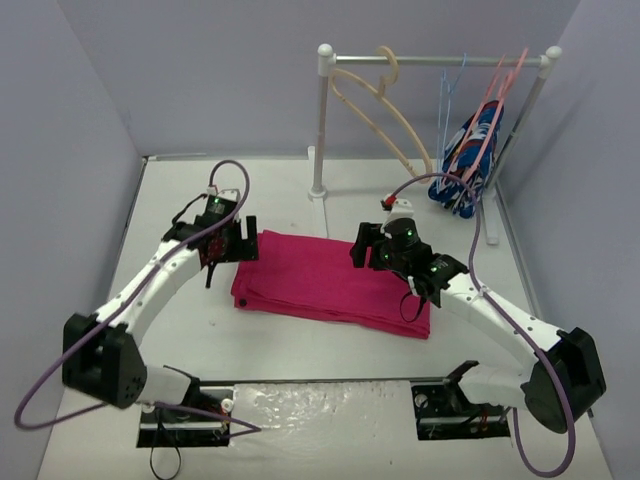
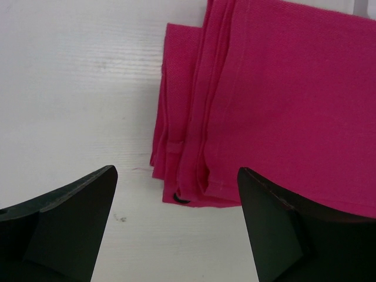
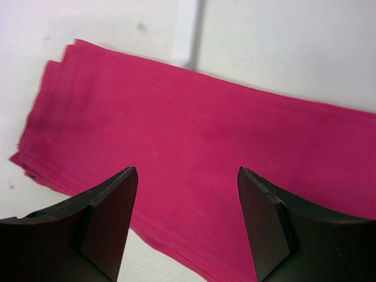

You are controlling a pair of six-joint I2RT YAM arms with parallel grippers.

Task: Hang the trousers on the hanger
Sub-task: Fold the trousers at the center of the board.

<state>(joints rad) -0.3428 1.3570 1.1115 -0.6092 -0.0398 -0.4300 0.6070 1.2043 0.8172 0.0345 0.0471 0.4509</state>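
**Trousers flat, grasp not yet made**

The folded magenta trousers (image 1: 330,282) lay flat on the counter (image 1: 200,330), well apart from the beige wooden hanger (image 1: 384,88) hooked on the rail (image 1: 430,60) behind. The left claw (image 1: 235,243) hovered at their belt-loop end and the right claw (image 1: 368,245) above their middle, both with fingers apart and empty. The step looked like pre-grasp; next, each claw needed to pinch a cloth edge and lift. No container showed
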